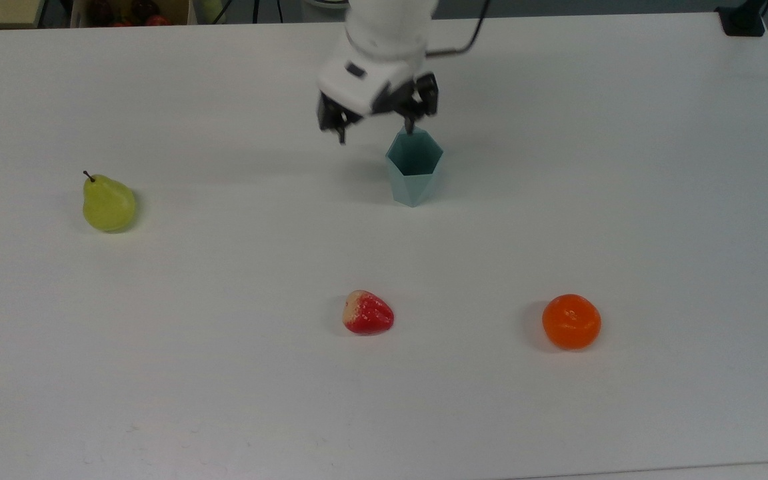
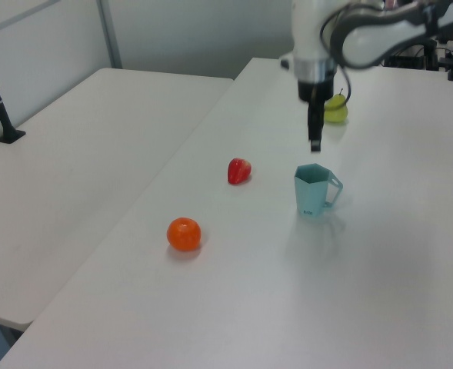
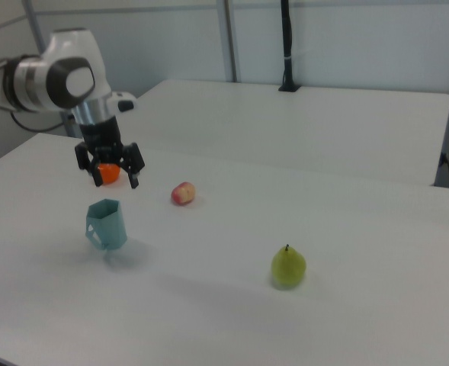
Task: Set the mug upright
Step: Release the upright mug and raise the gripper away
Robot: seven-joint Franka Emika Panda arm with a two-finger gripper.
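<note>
Mug [image 1: 414, 170] stands upright on the bench [image 1: 224, 400], released; the tool [image 1: 376, 128] hangs above it, fingers apart and empty. Only backing away seems left.

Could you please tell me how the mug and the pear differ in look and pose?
The mug is pale blue-teal with flat facets and an open hexagonal rim; the pear is yellow-green, rounded and stemmed. The mug stands beneath the gripper; the pear sits far off at the top view's left. Both rest on the white table.
</note>
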